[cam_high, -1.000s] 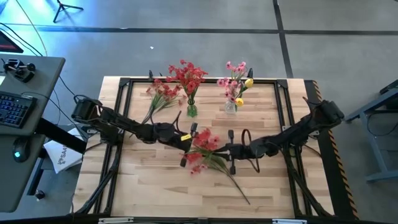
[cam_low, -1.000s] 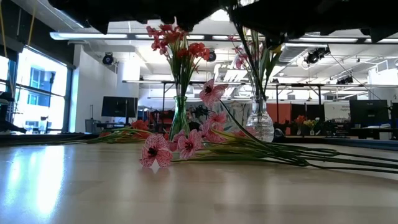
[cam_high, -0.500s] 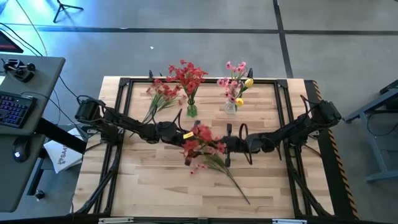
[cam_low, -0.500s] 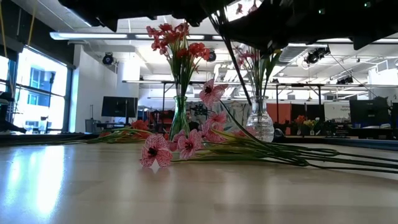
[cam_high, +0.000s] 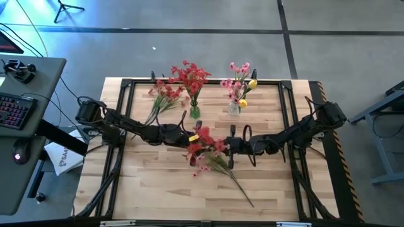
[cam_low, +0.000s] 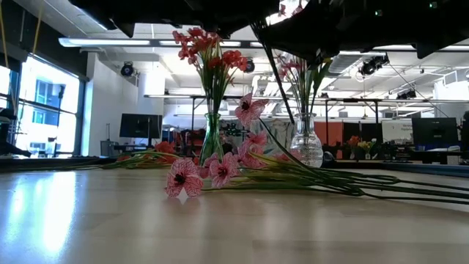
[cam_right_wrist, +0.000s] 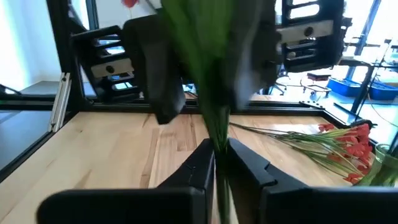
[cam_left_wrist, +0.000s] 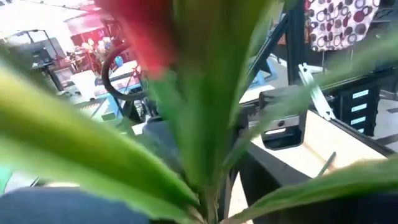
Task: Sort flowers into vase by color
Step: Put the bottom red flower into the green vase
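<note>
- Left wrist view: blurred green leaves point(cam_left_wrist: 205, 118) and a red smear of bloom point(cam_left_wrist: 140, 31) at twelve o'clock fill the picture — the left gripper's own fingers are hidden behind them.
- Low view: both arms are cut off by the top edge, mere dark shapes point(cam_low: 352, 22).
- High view: the left gripper point(cam_high: 188, 139), at the table's centre, is too small to tell its jaws — red blooms point(cam_high: 203, 147) cover it.

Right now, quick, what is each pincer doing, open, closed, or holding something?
Left pincer: at the red flower spray mid-table; partly open and closing.
Right pincer: closed on the red flower spray's green stem.
</note>
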`<state>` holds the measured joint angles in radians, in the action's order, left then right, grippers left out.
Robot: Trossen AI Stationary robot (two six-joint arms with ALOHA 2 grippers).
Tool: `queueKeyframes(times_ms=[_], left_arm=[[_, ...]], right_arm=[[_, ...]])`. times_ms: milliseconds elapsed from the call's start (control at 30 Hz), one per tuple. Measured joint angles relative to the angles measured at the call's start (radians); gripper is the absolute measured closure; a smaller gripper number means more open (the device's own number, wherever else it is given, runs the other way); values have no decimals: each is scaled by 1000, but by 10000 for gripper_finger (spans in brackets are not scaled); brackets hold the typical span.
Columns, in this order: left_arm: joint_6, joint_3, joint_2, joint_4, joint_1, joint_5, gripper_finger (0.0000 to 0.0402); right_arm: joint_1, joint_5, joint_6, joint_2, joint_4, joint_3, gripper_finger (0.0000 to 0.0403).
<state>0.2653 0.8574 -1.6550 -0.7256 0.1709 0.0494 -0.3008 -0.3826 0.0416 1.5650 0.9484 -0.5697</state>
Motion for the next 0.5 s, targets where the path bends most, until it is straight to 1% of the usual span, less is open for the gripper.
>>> queueKeyframes(times_ms=[100, 200, 267, 300, 367, 433, 500], left_arm=[[0, 13, 0, 8, 0, -4, 334], [-1, 28, 1, 54, 2, -1, 373], [-1, 31, 23, 138, 11, 46, 392], [-2, 37, 40, 194, 17, 94, 395], [-20, 43, 101, 350, 33, 233, 392], [-65, 49, 177, 506, 43, 369, 391], [-124, 48, 260, 651, 39, 479, 395]], right_arm=[[0, -10, -27, 0, 3, 0, 333], [0, -10, -36, -2, -14, 0, 292], [-2, -18, -17, -19, -77, 0, 266], [-7, -40, -20, -38, -117, 0, 256], [-17, -121, -69, -88, -238, 0, 239], [-29, -202, -133, -148, -383, 0, 231], [-39, -261, -187, -196, -505, 1, 227]])
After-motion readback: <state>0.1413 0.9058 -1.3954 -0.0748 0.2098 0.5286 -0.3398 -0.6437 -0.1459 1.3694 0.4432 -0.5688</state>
